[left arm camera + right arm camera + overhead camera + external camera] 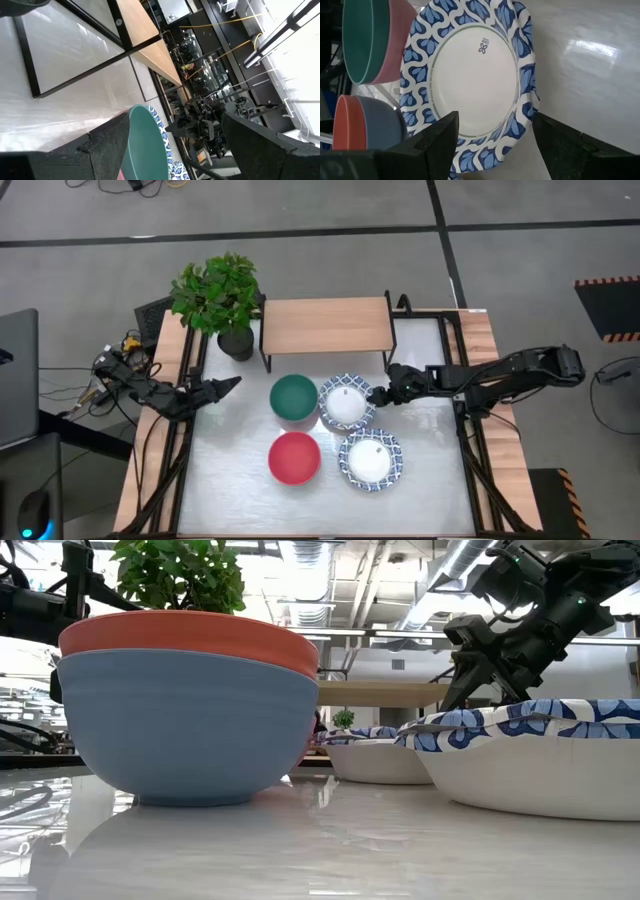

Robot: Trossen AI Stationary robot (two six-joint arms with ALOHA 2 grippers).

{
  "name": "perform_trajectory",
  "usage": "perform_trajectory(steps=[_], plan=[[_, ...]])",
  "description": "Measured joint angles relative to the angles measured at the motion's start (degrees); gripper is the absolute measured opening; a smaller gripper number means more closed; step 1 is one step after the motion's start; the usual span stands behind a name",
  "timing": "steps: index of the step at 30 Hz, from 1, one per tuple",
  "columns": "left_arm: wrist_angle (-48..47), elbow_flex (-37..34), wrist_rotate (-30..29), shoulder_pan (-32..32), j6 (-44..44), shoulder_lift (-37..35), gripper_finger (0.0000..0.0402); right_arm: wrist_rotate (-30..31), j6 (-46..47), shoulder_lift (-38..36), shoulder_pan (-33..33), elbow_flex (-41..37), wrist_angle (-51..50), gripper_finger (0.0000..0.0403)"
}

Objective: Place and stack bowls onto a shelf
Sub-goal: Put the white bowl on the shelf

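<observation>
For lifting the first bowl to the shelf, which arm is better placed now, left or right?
Probably the right. Its open claw is at the rim of the patterned bowl nearest the shelf, rim between its fingers in the wrist view. The left claw, also open, is still apart from the green bowl.

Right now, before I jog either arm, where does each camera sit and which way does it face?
High view: overhead, straight down on the table, shelf, four bowls and both arms.
Low view: at tabletop height, level past the red bowl toward the room; an arm hangs in at the upper right.
Left wrist view: on the left arm, past its open fingers to the teal bowl.
Right wrist view: on the right arm, open fingers at a blue-rimmed bowl.
Both wrist views share the teal bowl.
</observation>
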Motion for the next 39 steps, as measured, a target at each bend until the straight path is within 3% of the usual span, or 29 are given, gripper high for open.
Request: perform_trajectory(steps=[20, 24, 34, 39], plan=[[-0.2, 0.0, -1.1, 0.0, 0.0, 0.0, 0.0302, -0.2, 0.2, 2.0, -0.5, 0.0, 1.2, 0.0248], [-0.4, 0.0, -2.0, 0.0, 0.1, 0.0, 0.0302, -1.1, 0.5, 2.0, -0.8, 0.0, 0.6, 0.0204], [-0.6, 0.0, -2.6, 0.0, 0.5, 0.0, 0.0302, -1.3, 0.5, 2.0, -1.8, 0.0, 0.5, 0.0051], [-0.6, 0.0, -2.8, 0.0, 1.0, 0.0, 0.0302, -1.4, 0.0, 2.0, -1.8, 0.0, 0.5, 0.0016]])
